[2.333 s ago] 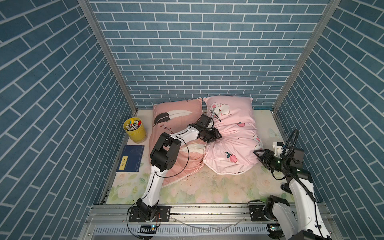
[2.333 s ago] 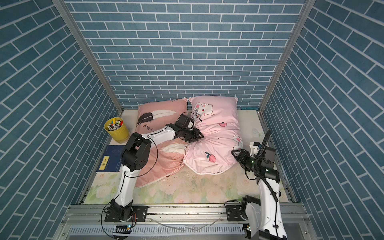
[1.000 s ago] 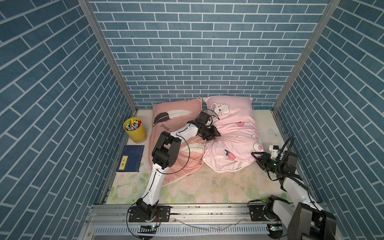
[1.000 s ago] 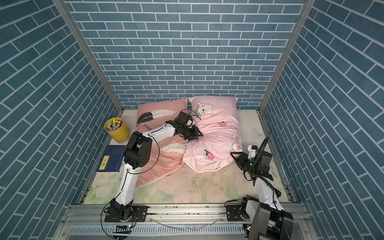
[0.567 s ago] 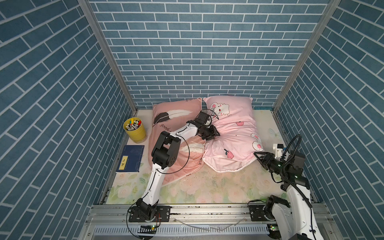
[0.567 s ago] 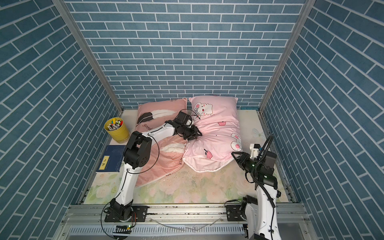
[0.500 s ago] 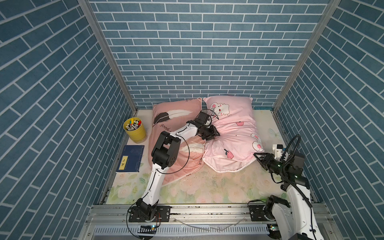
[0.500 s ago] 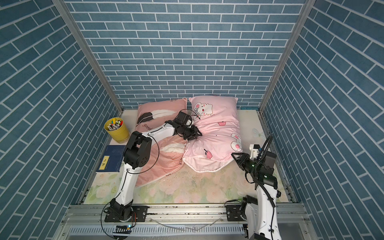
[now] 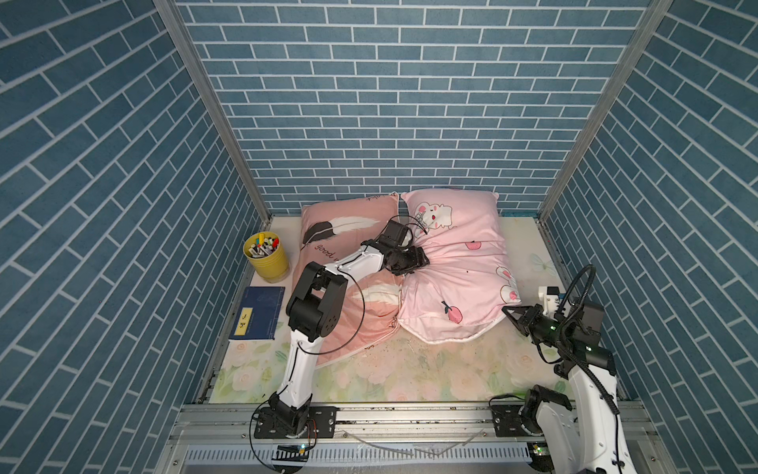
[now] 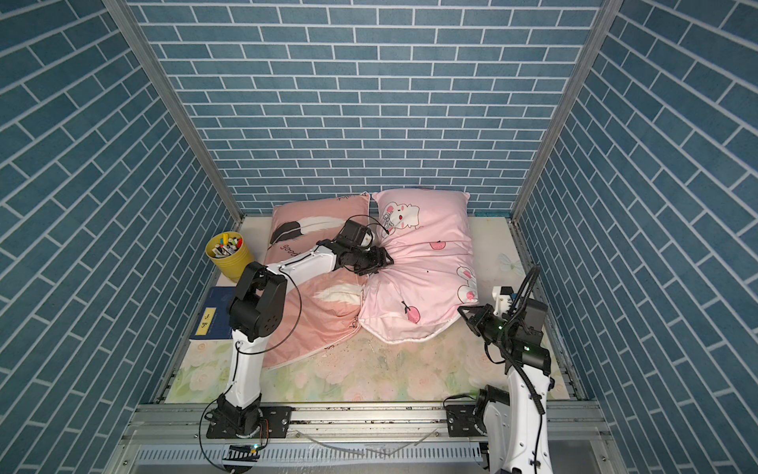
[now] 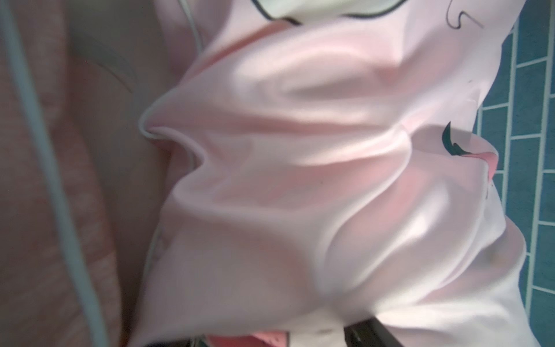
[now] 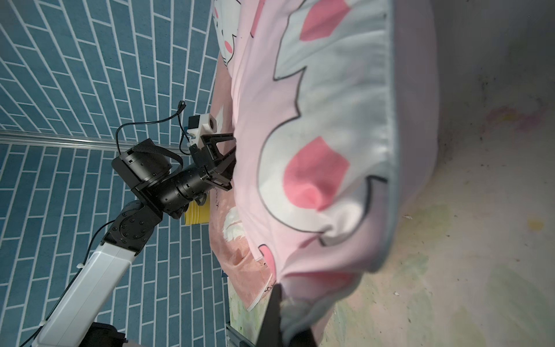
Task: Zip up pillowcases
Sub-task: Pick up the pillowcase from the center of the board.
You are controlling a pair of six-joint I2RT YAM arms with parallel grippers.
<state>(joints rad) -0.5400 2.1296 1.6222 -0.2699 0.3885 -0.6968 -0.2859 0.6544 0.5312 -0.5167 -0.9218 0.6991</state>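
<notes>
Zipping under way on bunny pillowcase (image 9: 451, 271), lying right of centre in both top views, touching feather pillowcase (image 9: 348, 242) on its left. Right gripper (image 9: 508, 314) at lower right of frame, at that case's near corner, jaws pressed together and seemingly pinching edge fabric. Left gripper (image 9: 417, 262) at centre, dug into bunched left edge; cannot tell whether spread or clamped, buried in folds. Probably early: lower hem looks unzipped. Next: keep hem taut, then draw the pinched corner steadily along it.
</notes>
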